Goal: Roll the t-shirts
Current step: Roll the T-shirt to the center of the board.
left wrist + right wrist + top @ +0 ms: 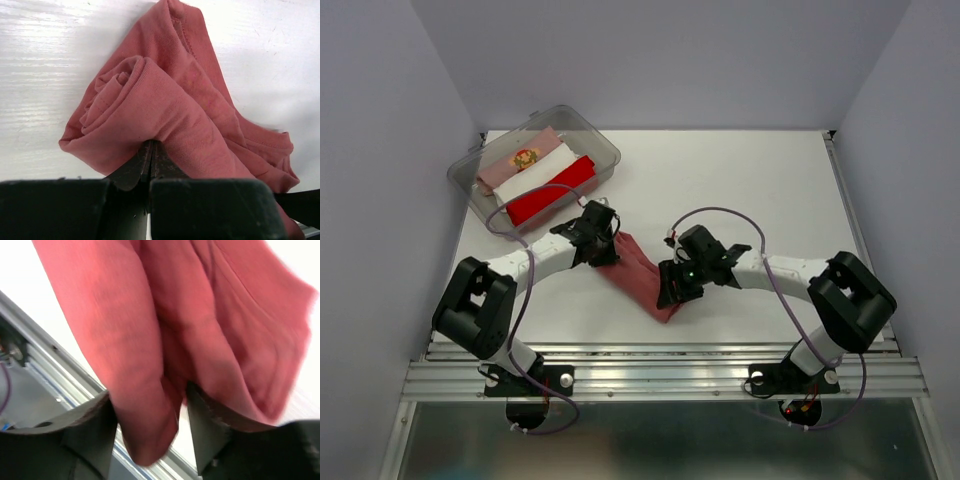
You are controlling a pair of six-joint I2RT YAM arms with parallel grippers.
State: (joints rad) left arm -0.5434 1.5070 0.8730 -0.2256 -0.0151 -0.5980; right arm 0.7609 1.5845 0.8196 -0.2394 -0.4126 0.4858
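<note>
A muted brick-red t-shirt lies as a loose roll on the white table between my two grippers. My left gripper is shut on its upper-left end; the left wrist view shows the rolled cloth pinched at the closed fingertips. My right gripper sits at the lower-right end. There the jaws stand apart around the hanging cloth, with a gap beside the right finger. Pale pink, white and bright red rolled t-shirts lie in the tub.
The clear plastic tub stands at the back left corner of the table. A metal rail runs along the table's near edge, close under the right gripper, and shows in the right wrist view as a rail. Purple cables loop off both arms.
</note>
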